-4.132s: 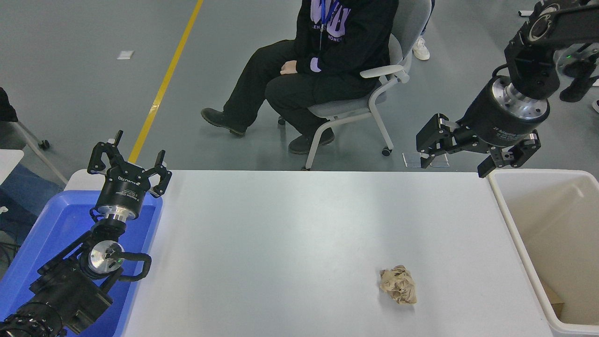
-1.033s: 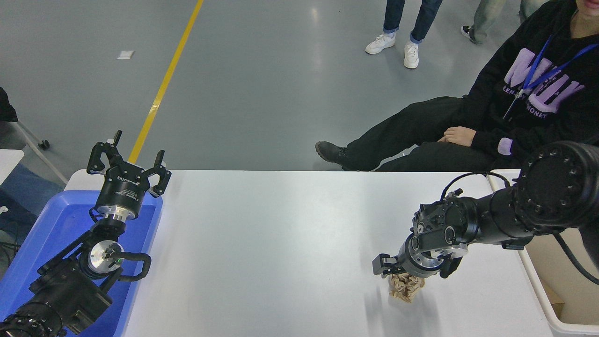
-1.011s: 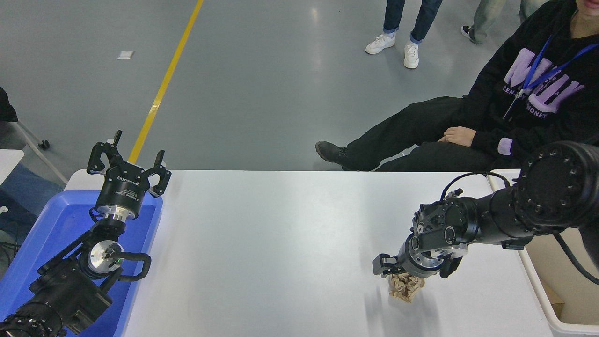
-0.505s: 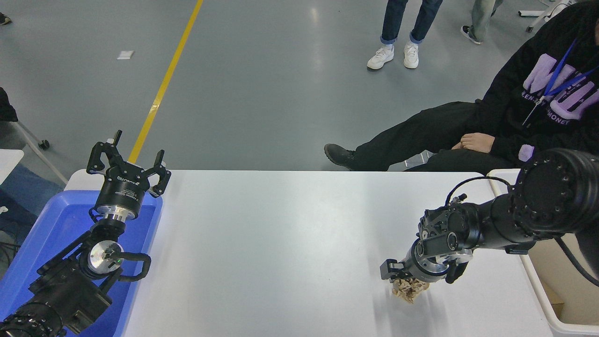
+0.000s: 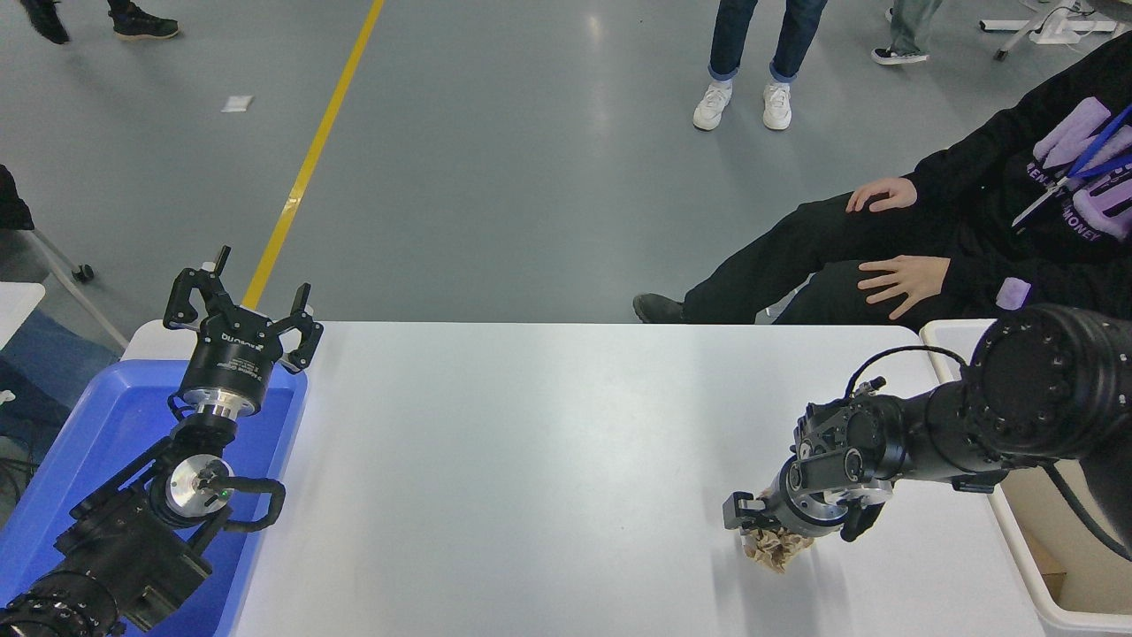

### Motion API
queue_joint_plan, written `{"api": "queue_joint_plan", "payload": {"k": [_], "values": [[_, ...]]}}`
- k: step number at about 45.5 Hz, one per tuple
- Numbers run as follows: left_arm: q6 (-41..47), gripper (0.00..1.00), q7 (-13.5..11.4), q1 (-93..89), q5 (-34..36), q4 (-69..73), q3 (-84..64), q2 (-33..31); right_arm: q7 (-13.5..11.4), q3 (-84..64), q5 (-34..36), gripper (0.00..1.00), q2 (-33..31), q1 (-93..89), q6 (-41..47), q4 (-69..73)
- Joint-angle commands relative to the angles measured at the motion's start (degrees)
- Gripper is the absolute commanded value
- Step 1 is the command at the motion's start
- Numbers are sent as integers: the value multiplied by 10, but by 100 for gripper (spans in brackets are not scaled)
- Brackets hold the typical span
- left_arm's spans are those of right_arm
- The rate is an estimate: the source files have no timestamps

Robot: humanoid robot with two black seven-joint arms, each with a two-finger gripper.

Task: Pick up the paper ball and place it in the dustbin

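Observation:
The paper ball (image 5: 776, 550), a crumpled tan wad, is at the table's right front, close above or on the white top. My right gripper (image 5: 790, 531) points down over it and is nearly fully open around it, its body hiding the ball's upper half. Only the lower half of the ball shows under the wrist. The dustbin (image 5: 1033, 579), a cream tub, stands just right of the table, partly behind my right arm. My left gripper (image 5: 243, 305) is parked open at the left, above the blue tray.
A shallow blue tray (image 5: 80, 442) lies under the left arm at the table's left end. A seated person in black (image 5: 884, 257) is at the far right, hands on the knees. Another person's legs in white shoes (image 5: 743, 97) stand further back.
My right gripper came down from high above the dustbin's corner onto the paper ball. Over the last second gripper and ball shifted slightly right and nearer. The seated person moved their hands.

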Motion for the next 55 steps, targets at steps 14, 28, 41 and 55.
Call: {"api": "queue_joint_plan", "payload": {"k": [14, 28, 41, 55], "values": [[0, 98, 0, 0, 0, 0, 0, 0, 1, 4, 10, 74, -2, -4, 0, -2], [0, 98, 0, 0, 0, 0, 0, 0, 1, 2, 41, 48, -4, -1, 1, -2], [0, 98, 0, 0, 0, 0, 0, 0, 1, 0, 46, 35, -5, 1, 1, -1], [0, 98, 0, 0, 0, 0, 0, 0, 1, -1, 47, 20, -9, 3, 5, 2]]}}
